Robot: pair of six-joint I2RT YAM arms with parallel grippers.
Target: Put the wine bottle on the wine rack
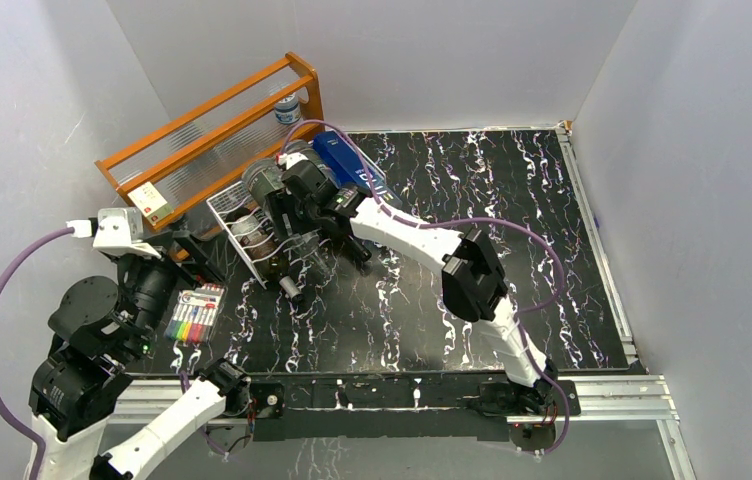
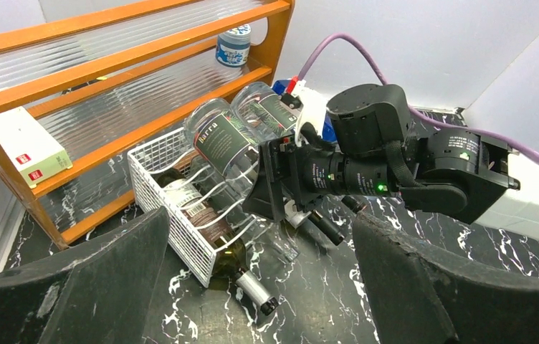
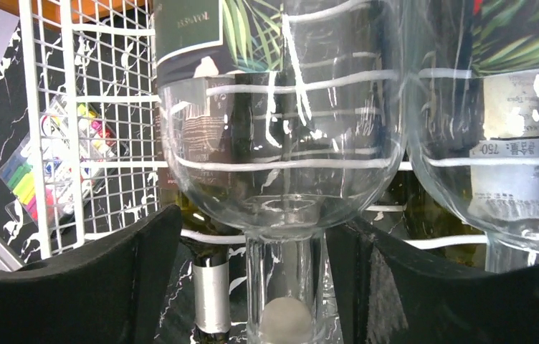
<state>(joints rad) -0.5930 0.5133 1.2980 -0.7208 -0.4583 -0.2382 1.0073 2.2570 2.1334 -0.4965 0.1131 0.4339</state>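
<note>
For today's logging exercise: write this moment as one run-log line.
clear wine bottle: lying on wine rack | right gripper: open, astride its neck | left gripper: open, empty, off the rack

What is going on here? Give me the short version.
The right arm's tool is at the white wire-mesh wine rack, its fingers spread on either side of the neck of a clear glass wine bottle with a dark leafy label. That bottle lies on the rack's upper wire cradles beside a second clear bottle, so it looks delivered and let go. The left arm's tool hangs open off to the side, holding nothing.
</note>
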